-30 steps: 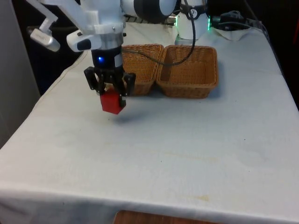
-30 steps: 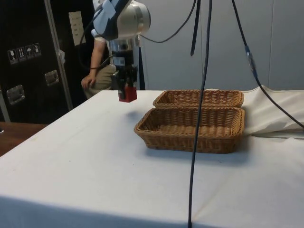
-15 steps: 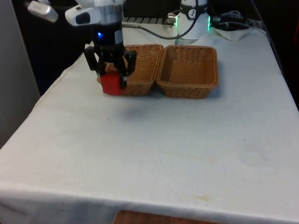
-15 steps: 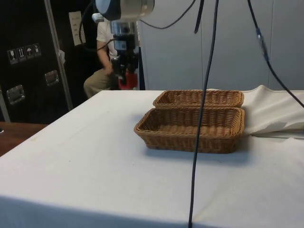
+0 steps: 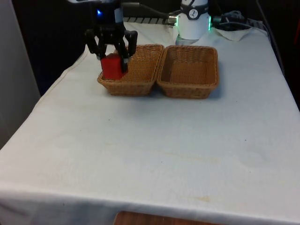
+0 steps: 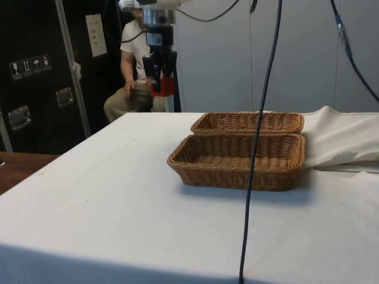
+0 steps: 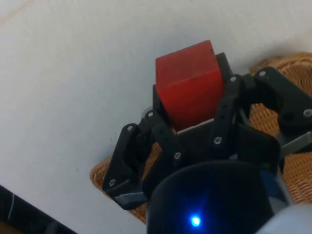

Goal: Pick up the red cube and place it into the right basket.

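End effector (image 5: 111, 61) (raised) grips the unmarked red cube (image 5: 111, 67).

We see that the red cube (image 5: 111, 67) between the fingers (image 5: 123, 51) has a smooth, matt surface with clean edges; we cannot tell if it is painted wood or plastic. The fingers look like hard black plastic with a slight shine, and small bright screw heads show on them. Beside the fingers, the near basket (image 5: 133, 71) is woven from light brown wicker, rough and ribbed, with a thicker braided rim. The second basket (image 5: 190, 70), farther from the fingers, is of the same weave. The counter (image 5: 164, 140) carries a white cloth, matt, soft and a little creased, with a few faint stains.
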